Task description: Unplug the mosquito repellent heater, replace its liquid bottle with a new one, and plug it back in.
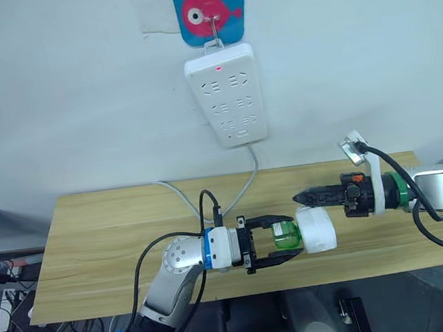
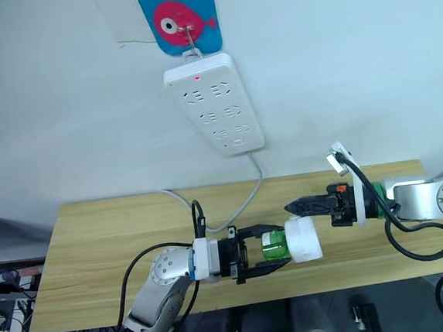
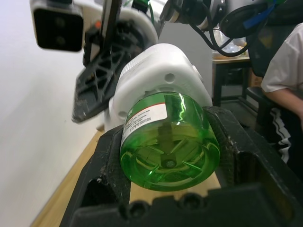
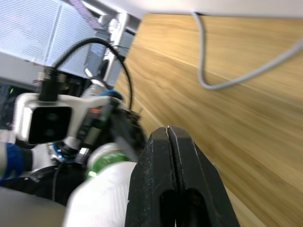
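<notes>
Over the front part of the wooden table [image 1: 96,239], a little right of its middle, the left gripper [image 1: 278,241] is held level, with its two black fingers closed around the green liquid bottle [image 1: 287,236]. In the left wrist view the round bottom of the bottle [image 3: 168,144] is seen between both fingers, so it is pinched at its sides. The bottle is screwed into the mosquito repellent heater [image 1: 317,229], the small white unit, which sits on the neck of the bottle and is carried above the table, not resting on it. The heater is already unplugged.

Just to the right, the right gripper [image 1: 300,199] is held at the upper back side of the heater. Its fingers are pressed together with nothing between them, as the right wrist view shows. It cannot be told if the tips touch the white shell.

On the wall above the back edge of the table, the white power strip [image 1: 227,95] hangs from a fish-shaped hook [image 1: 209,12], with a red light on, and its grey cable [image 1: 243,187] falls onto the table.

The heater is judged to be light, stiff and smooth, so it may slip. It is best taken on its two flat sides, away from the prongs. The bottle is also light, hard and probably slippery; a firm hold on its round body is needed for unscrewing, and it is already held on its side, with no liquid to be made out inside.
</notes>
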`<move>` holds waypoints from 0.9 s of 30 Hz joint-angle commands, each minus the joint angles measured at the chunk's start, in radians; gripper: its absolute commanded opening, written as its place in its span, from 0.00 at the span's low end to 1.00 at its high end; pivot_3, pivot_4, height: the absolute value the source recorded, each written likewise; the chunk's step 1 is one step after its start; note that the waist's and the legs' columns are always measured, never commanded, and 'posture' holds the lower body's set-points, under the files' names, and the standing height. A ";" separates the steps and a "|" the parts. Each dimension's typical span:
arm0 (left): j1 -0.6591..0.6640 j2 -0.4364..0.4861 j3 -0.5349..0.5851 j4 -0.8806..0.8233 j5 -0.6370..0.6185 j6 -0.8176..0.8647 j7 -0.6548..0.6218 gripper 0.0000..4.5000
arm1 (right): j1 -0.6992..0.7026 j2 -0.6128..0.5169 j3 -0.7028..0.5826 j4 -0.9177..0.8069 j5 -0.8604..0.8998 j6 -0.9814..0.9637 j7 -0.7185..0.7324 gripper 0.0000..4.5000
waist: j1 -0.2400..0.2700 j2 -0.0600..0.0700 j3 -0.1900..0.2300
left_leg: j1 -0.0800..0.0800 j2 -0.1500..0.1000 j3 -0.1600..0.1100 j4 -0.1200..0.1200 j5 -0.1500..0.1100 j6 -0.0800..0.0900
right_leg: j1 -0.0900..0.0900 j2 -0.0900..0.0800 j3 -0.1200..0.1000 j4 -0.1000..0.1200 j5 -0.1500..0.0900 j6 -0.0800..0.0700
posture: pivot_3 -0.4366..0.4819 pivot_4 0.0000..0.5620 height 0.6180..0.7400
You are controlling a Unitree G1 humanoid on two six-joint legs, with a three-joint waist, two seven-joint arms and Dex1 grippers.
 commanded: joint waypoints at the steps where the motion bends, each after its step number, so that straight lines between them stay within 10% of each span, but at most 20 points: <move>1: -0.015 -0.027 0.021 -0.076 -0.052 -0.007 0.017 0.50 | 0.041 0.021 -0.002 -0.013 -0.052 0.032 0.031 0.01 | 0.000 0.000 0.000 | 0.000 0.000 0.000 0.000 0.000 0.000 | 0.000 0.000 0.000 0.000 0.000 0.000 | 0.33 0.58 1.00; 21: -0.025 -0.047 0.039 -0.069 -0.044 0.022 0.037 0.50 | 0.185 0.028 -0.077 -0.124 0.018 0.080 0.019 0.01 | -0.001 0.000 0.000 | 0.000 0.000 0.000 0.000 0.000 0.000 | 0.000 0.000 0.000 0.000 0.000 0.000 | 0.32 0.60 1.00; 27: -0.042 -0.028 0.032 0.016 0.095 -0.237 -0.004 0.50 | 0.110 0.022 -0.112 0.037 0.038 0.098 -0.025 0.01 | 0.001 0.000 0.000 | 0.000 0.000 0.001 0.000 0.000 0.000 | 0.000 0.000 0.000 0.000 0.000 0.000 | 0.32 0.60 1.00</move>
